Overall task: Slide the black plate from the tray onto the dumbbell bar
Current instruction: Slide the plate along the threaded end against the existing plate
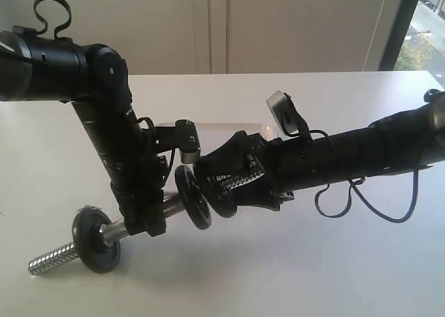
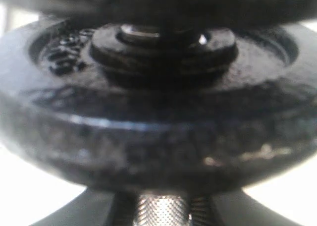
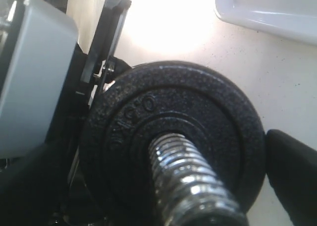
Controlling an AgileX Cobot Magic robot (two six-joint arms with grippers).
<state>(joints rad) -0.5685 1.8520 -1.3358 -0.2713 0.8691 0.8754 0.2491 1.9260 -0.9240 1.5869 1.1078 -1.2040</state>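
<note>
Exterior view: the short chrome steel dumbbell bar (image 1: 174, 204) with coarse threaded ends lies tilted over the white worktop (image 1: 313, 268). Its near-left threaded tip is low, close to the surface, and its other end rises toward the right arm. The left pincer (image 1: 146, 223) comes down from above and is pinched on the bar's middle section.

The small round black cast-iron plate (image 1: 221, 193) with a central hole is on the bar's raised half, threaded over it and clear of the tray. The right pincer (image 1: 226, 185) reaches in from the right with its fingers spread wide, one above and one below this plate. A second black disc (image 1: 193, 199) sits just beside the plate, on the side of the left pincer. A third black disc (image 1: 97, 238) is on the low end of the bar, beyond the left pincer, with bare thread sticking out past it. The shallow white plastic tray (image 1: 222, 131) lies on the worktop behind both arms and is only partly seen.

The right wrist view looks along the bar. The threaded end (image 3: 193, 181) pokes through the plate's (image 3: 173, 132) hole toward the lens, and raised lettering shows on the plate's face. One black finger (image 3: 292, 181) stands just beside the plate's rim. Whether it touches cannot be told, and the other finger is lost in shadow. A rounded corner of the tray (image 3: 267, 13) shows beyond.

The left wrist view is filled by the blurred rim and hub of a black disc (image 2: 158, 112), with the knurled bar (image 2: 158, 211) beneath.
</note>
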